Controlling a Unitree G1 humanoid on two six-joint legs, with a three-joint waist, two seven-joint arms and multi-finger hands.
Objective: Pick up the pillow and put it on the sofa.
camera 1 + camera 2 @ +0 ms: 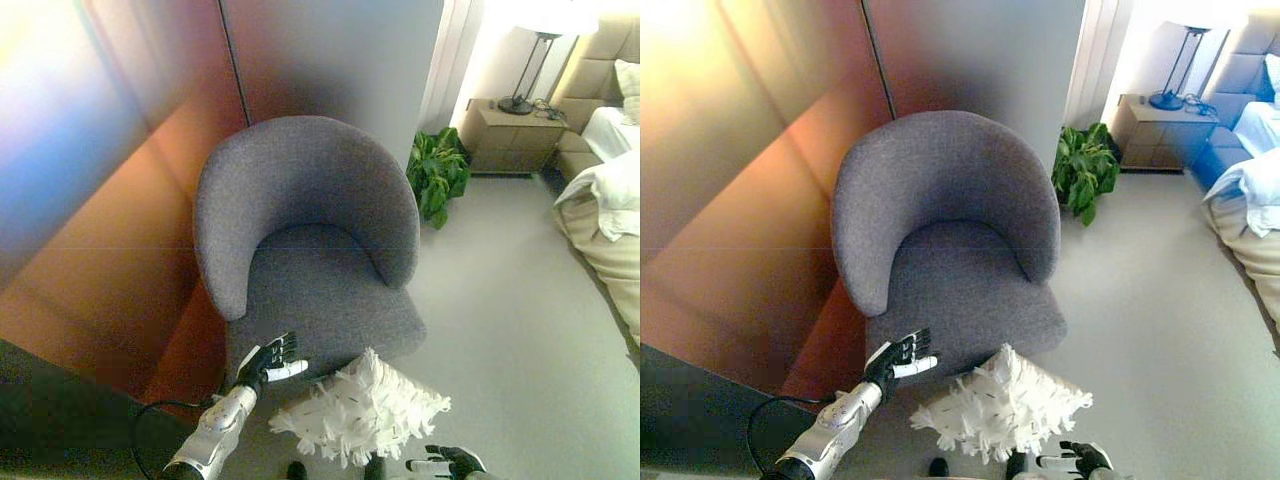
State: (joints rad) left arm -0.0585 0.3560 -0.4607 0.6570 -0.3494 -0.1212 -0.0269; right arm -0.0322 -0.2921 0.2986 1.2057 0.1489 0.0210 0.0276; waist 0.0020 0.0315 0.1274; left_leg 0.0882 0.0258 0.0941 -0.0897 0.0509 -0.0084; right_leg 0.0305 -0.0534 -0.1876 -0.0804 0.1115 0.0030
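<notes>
While my left hand [268, 363] hovers with fingers spread loosely, holding nothing, it sits just left of the pillow [362, 408]. My right hand [447, 463] shows just below the pillow's right corner, barely in view; its fingers are spread open. Pillow is white, feathery, on the floor [500, 330], against the front edge of the grey armchair [305, 235]. Plant [438, 172] well behind the pillow, right of the chair.

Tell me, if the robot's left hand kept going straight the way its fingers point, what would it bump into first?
Probably the front edge of the grey armchair. The left hand, fingers open, points up and slightly right toward the seat, beside the fluffy white pillow. Depth is unclear, so it might pass above the cushion.
</notes>
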